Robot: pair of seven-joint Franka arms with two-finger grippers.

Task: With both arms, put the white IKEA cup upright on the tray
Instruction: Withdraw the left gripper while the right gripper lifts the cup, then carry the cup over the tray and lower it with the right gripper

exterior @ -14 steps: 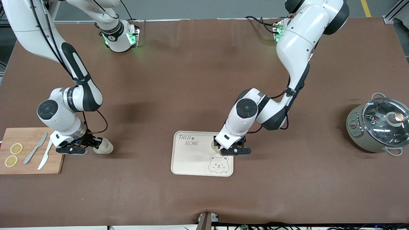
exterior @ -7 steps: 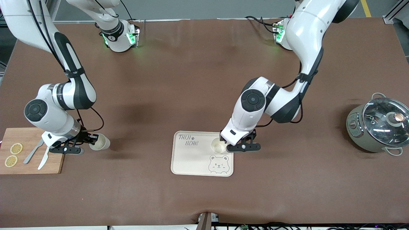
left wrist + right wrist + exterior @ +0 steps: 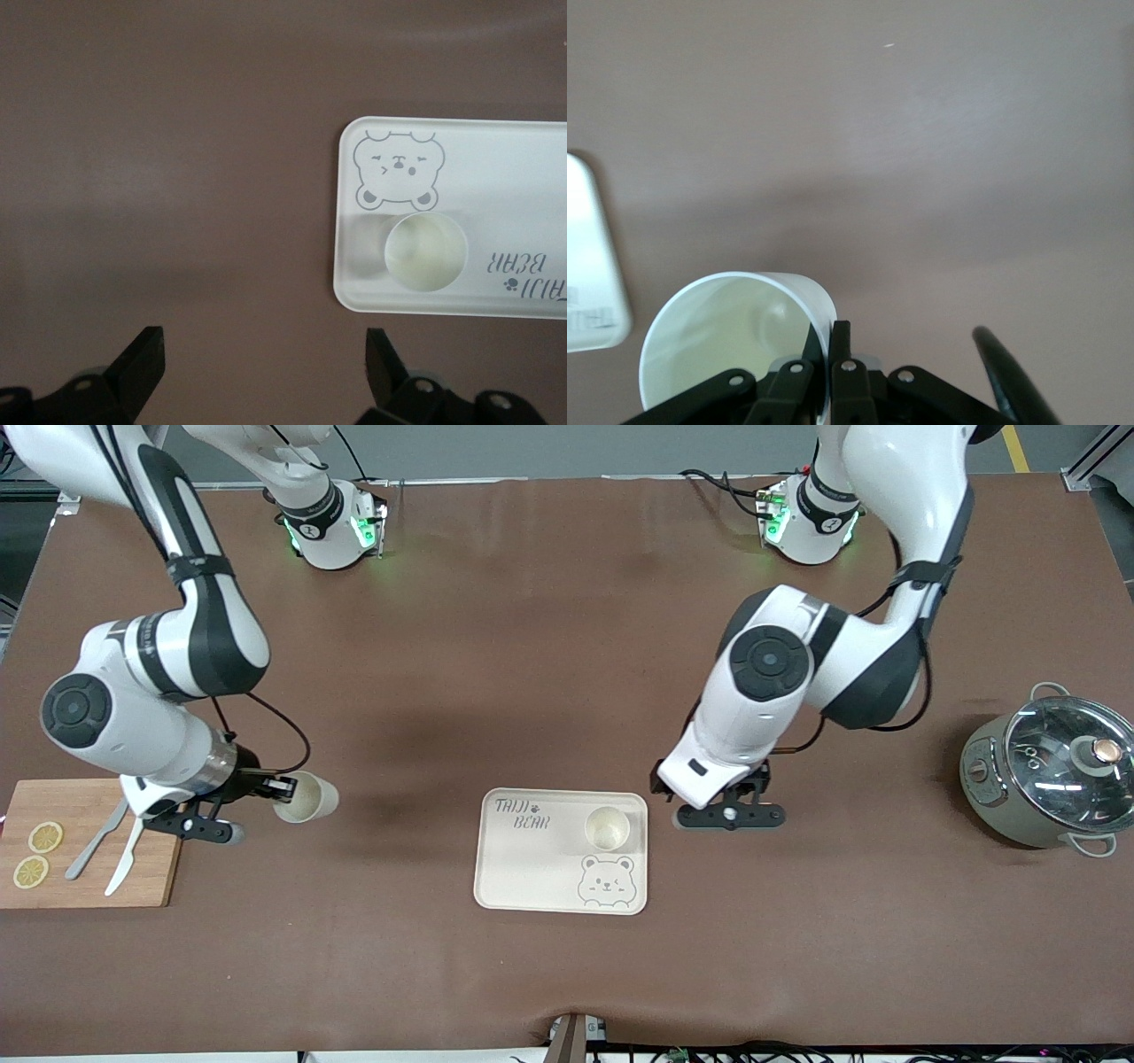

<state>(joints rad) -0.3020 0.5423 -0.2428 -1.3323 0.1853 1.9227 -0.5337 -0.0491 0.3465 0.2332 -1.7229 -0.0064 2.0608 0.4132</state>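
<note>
Brown table, tray w/ upright cup

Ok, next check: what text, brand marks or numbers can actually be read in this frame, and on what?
"TAIJI BEAR", grey lettering with a paw mark, on the tray; it also shows in the left wrist view.
Small mark on the ring of the right arm's base: too small to read.
Panel on the pot: too small to read.

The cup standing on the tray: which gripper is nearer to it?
Left. The left gripper hangs open just off the tray, beside the upright cup. The right gripper is near the cutting board, shut on a second cup.
</note>
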